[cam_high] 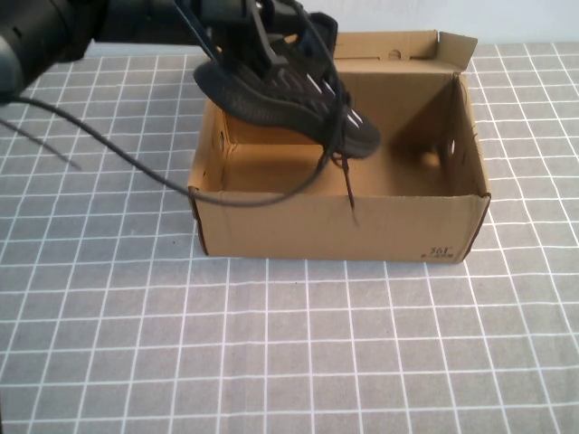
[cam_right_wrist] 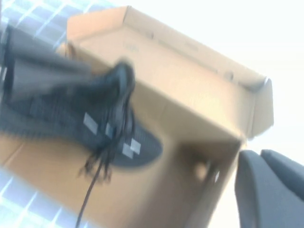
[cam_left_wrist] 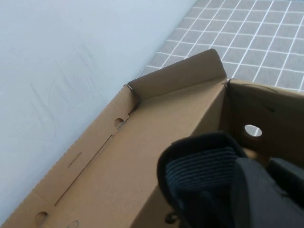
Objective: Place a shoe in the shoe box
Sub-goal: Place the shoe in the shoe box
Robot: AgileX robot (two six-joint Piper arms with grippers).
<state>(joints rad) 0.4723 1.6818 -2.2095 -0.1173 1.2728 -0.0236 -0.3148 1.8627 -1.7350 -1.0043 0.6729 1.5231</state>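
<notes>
Grey cloth ruled with a white grid [cam_high: 298,362] covers the table, and a pale wall rises behind it.

At about 11 o'clock in the high view, the left arm reaches in from the left edge, and the left gripper [cam_high: 258,41] is clamped on the heel end of the shoe [cam_high: 289,104]. It carries the sneaker in the air above the left half of the shoe box [cam_high: 344,226], toe pointing toward 4 o'clock and dipping lower than the heel. 1 black lace [cam_high: 348,194] dangles down and hangs over the near wall. The box sits open at the centre, lid flap [cam_high: 398,45] standing up at 12 o'clock, interior bare.

By my reading the pick-up and carry are done; lowering the shoe until the sole rests on the box floor, then letting go, remains. The loose lace may snag on the front wall.

Toward the right, the right arm is out of the high view. Its wrist camera looks at the box from outside, with the right gripper [cam_right_wrist: 270,190] showing only as a dark finger at the corner; I cannot tell how it is set.
</notes>
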